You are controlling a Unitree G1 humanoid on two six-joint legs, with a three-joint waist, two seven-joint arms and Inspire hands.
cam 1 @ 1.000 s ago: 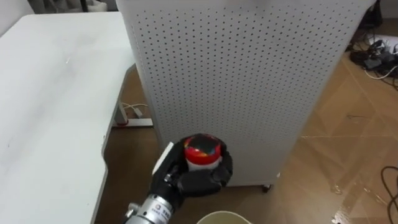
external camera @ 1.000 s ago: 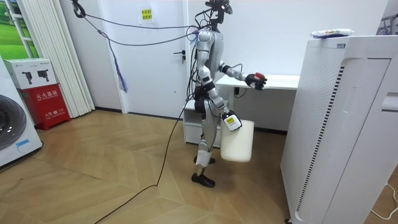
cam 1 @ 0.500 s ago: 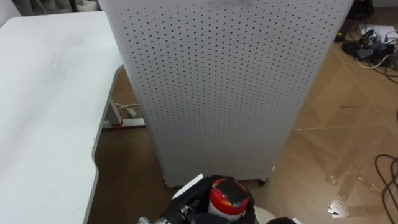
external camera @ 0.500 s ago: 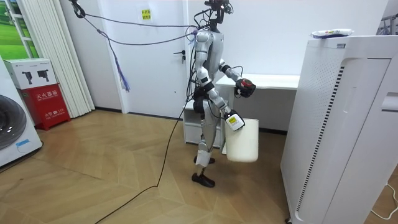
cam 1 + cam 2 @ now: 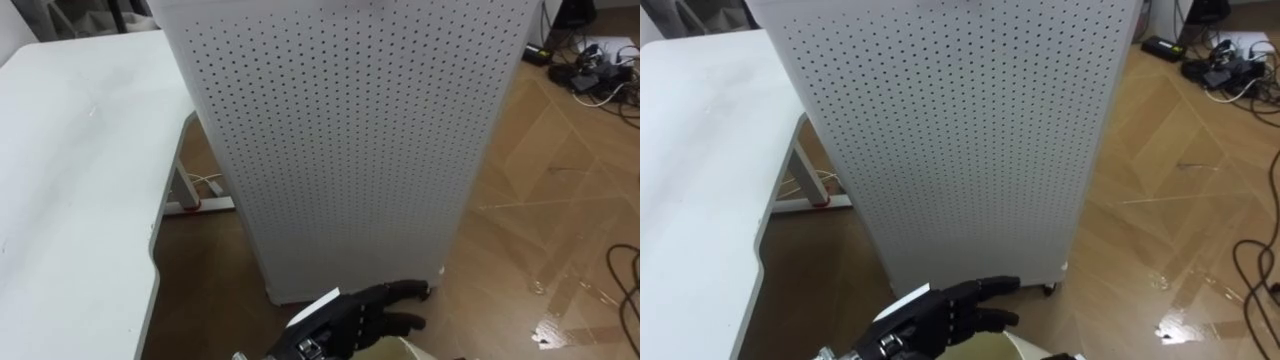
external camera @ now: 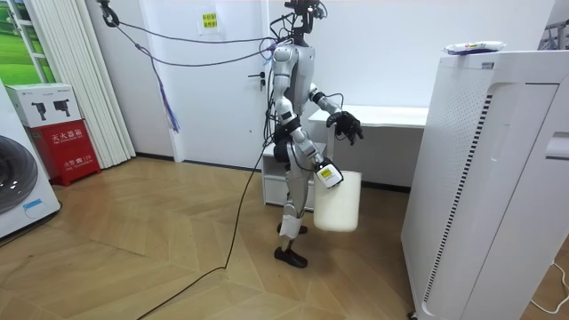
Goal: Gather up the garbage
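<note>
Left hand [image 5: 360, 315], fingers straight and spread, holding nothing, hovers above white bin [image 6: 339, 203].

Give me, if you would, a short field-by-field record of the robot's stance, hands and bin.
Stance: upright beside the white table, facing the perforated white cabinet
Right hand: at the white bin's top, bin hanging by its legs
Left hand: open, fingers straight, empty, over the bin's rim
Cabinet top: a flat packet lies there

Silver-grey humanoid frame, black left hand [image 5: 360, 315], white wrist tag.
</note>
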